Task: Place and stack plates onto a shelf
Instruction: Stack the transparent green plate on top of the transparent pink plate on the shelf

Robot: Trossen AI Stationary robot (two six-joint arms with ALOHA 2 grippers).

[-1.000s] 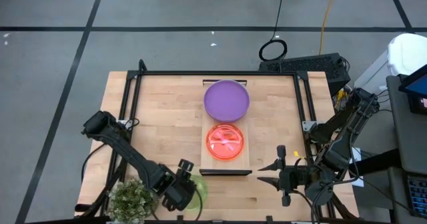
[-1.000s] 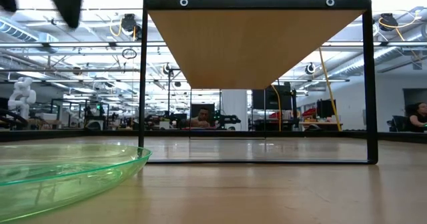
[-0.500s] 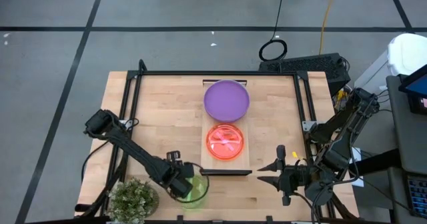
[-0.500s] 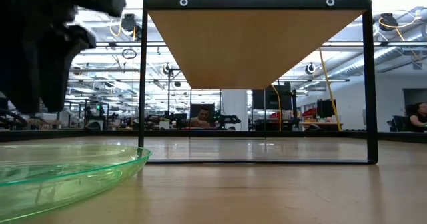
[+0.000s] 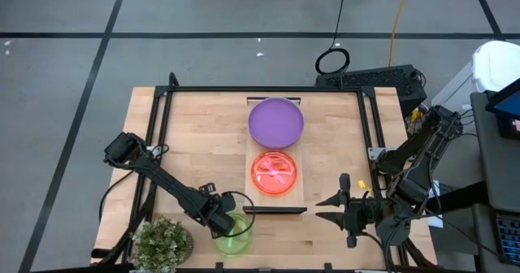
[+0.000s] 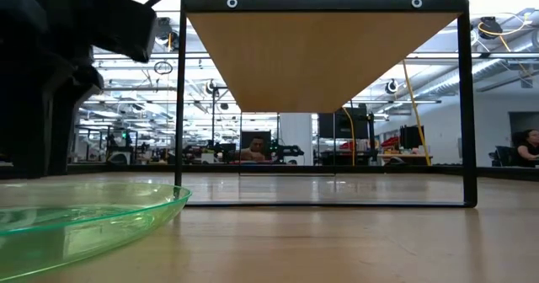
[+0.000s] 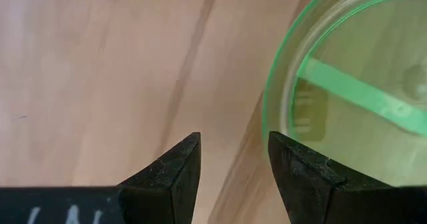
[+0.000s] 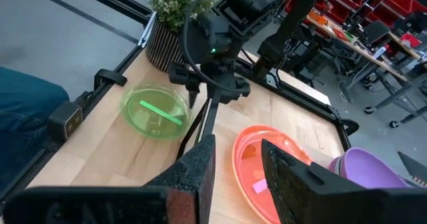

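Your left end effector (image 7: 230,164) hovered with its fingers narrowly parted beside the rim of the small translucent green plastic plate (image 5: 234,233) on the desk (image 5: 195,143). The round purple plate (image 5: 275,120) and translucent orange-red plate (image 5: 274,172) lay on the long light-wood shelf (image 5: 296,193). Your right end effector (image 5: 327,210) waited, slightly parted, near the desk's front edge.

Purple plate (image 5: 275,121), orange-red translucent plate (image 5: 274,172), clear green plate (image 5: 234,234) seemingly crossed by a green stripe.

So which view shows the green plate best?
The right wrist view: the whole green plate shows, unobstructed. In the high view the left claw covers part of it; the low view shows only its rim; the left wrist view crops it.
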